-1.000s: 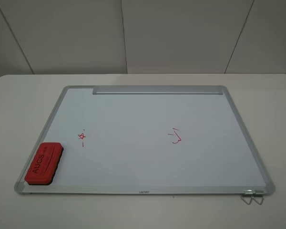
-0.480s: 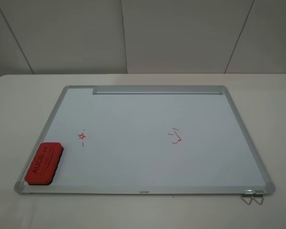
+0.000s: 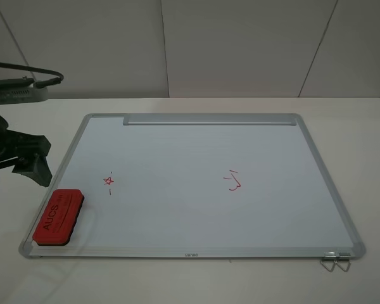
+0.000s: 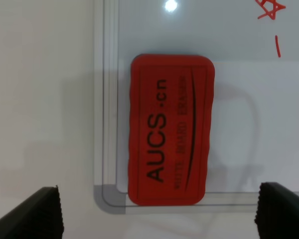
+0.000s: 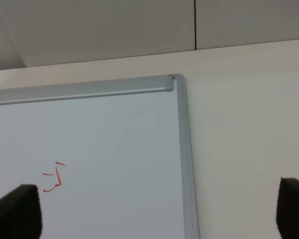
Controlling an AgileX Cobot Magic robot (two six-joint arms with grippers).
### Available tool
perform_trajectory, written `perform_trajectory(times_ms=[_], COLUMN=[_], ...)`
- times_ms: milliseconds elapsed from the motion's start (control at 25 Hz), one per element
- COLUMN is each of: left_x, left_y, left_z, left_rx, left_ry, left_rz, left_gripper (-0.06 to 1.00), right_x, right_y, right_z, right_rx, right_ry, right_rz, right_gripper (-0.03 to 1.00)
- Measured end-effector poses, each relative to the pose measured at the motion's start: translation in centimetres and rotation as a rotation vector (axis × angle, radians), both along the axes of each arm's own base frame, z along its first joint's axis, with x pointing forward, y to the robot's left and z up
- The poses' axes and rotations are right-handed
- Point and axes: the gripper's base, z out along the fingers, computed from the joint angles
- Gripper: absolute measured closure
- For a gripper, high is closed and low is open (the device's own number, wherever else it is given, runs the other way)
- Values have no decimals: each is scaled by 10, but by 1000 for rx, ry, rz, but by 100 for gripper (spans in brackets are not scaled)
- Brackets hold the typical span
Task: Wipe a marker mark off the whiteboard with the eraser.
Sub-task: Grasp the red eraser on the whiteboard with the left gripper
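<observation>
The red eraser [image 3: 58,216] lies flat on the near left corner of the whiteboard [image 3: 196,254], lettering up. The marker mark [image 3: 109,182], a tiny red star with a dash, sits a little beyond and to the right of it. My left gripper [image 3: 16,172] hovers above the eraser. In the left wrist view the eraser [image 4: 170,129] lies between the wide-spread dark fingertips [image 4: 30,214] of the open left gripper [image 4: 158,215], untouched, with the mark [image 4: 270,9] at the frame's edge. My right gripper [image 5: 154,209] is open and empty, facing the board's far right corner.
A larger red hook-shaped squiggle [image 3: 234,182] sits right of the board's middle. A silver tray strip [image 3: 209,120] runs along the far edge. Metal clips [image 3: 335,260] hang at the near right corner. The board lies on a white table [image 3: 367,158] backed by a wall.
My left arm has come into the exterior high view from the left and now hangs over the board's near left corner. Eraser, board and marks have not moved.
</observation>
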Motion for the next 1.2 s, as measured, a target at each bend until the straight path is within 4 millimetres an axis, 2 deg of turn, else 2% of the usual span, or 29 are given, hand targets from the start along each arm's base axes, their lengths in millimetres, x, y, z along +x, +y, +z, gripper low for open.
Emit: perform_trajectory(times_ms=[280, 440, 1200], left_x=[15, 17, 22], left_y=[-20, -25, -21], left_z=[-34, -44, -46], left_rx=[9, 17, 81], left_ry=[45, 72, 9], left_rz=[-44, -56, -99], left_gripper=[17, 17, 17], right_x=[0, 0, 0], right_y=[0, 0, 0], right_z=[0, 0, 0], right_rx=[0, 0, 0], right_ry=[0, 0, 0], right_rz=[0, 0, 0], right_gripper=[14, 14, 14])
